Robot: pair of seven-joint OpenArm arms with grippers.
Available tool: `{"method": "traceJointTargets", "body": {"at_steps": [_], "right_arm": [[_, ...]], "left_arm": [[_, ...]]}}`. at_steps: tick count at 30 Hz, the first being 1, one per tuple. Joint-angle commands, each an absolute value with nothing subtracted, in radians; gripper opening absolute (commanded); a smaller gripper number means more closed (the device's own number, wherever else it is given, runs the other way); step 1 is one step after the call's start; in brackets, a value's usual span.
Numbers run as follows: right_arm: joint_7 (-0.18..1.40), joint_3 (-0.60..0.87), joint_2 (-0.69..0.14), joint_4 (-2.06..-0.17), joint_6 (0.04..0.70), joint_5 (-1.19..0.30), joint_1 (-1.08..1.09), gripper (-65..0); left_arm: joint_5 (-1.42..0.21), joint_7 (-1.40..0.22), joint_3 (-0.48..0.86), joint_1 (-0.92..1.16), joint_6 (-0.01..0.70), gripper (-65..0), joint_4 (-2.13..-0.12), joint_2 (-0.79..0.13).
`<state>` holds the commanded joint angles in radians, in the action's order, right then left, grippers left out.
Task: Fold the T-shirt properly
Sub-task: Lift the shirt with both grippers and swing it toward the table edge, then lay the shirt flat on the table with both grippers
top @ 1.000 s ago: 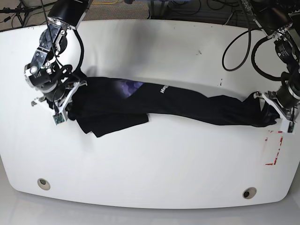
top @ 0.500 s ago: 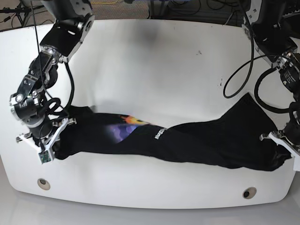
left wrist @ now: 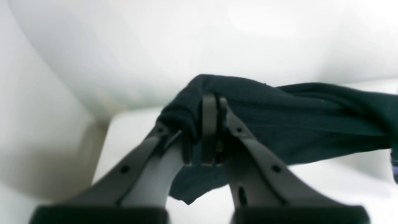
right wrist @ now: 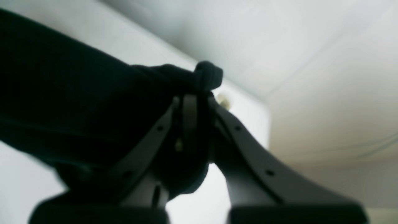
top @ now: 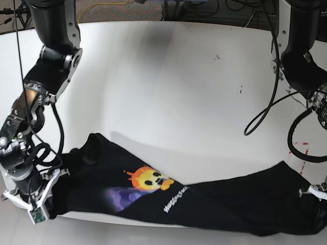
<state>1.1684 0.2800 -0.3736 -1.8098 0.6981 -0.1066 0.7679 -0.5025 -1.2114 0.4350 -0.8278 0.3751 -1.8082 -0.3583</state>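
Note:
The black T-shirt (top: 214, 204) is stretched left to right along the table's front edge, its yellow emoji face (top: 149, 179) and purple graphic facing up. In the base view my right gripper (top: 51, 193) holds the shirt's left end and my left gripper (top: 317, 198) holds its right end. The left wrist view shows the left gripper (left wrist: 211, 101) shut on a bunched fold of the T-shirt (left wrist: 295, 121). In the right wrist view the right gripper (right wrist: 194, 101) is shut on a rolled edge of the T-shirt (right wrist: 77, 105).
The white table (top: 173, 87) spreads behind the shirt. Red tape marks (top: 302, 148) sit near its right edge. Black cables (top: 265, 109) hang from the arm on the right. The floor lies just below the front edge.
Both grippers have dragged the shirt from mid-table toward the front edge. It is now spread wider, and the emoji print has come into full view.

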Motion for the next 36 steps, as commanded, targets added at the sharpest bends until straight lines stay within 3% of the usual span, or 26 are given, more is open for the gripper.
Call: {"method": "traceJointTargets", "body": {"at_steps": [5, 12, 18, 28, 36], "right_arm": [[1.198, 0.24, -0.427, -1.784, 0.698, -0.107, 0.886, -65.0], [1.237, 0.237, -0.435, -1.81, 0.698, -0.108, 0.911, -65.0], [1.237, 0.245, -0.427, -1.888, 0.698, -0.105, 0.748, -65.0], [1.228, 0.354, -0.321, -2.002, 0.698, -0.113, 0.351, -65.0], [1.082, 0.418, -0.251, -2.0, 0.698, -0.114, 0.053, -65.0]], "left_arm": [[-0.504, -1.211, 0.438, -0.901, 0.377, -64.0, -1.721, -0.372], [-0.506, -1.211, 0.437, -0.878, 0.378, -64.0, -1.698, -0.369], [-0.513, -1.211, 0.437, -0.757, 0.378, -64.0, -1.705, -0.36], [-0.607, -1.208, 0.441, -0.479, 0.378, -64.0, -1.705, -0.341], [-0.628, -1.207, 0.487, -0.219, 0.387, -64.3, -1.724, -0.341]]}}
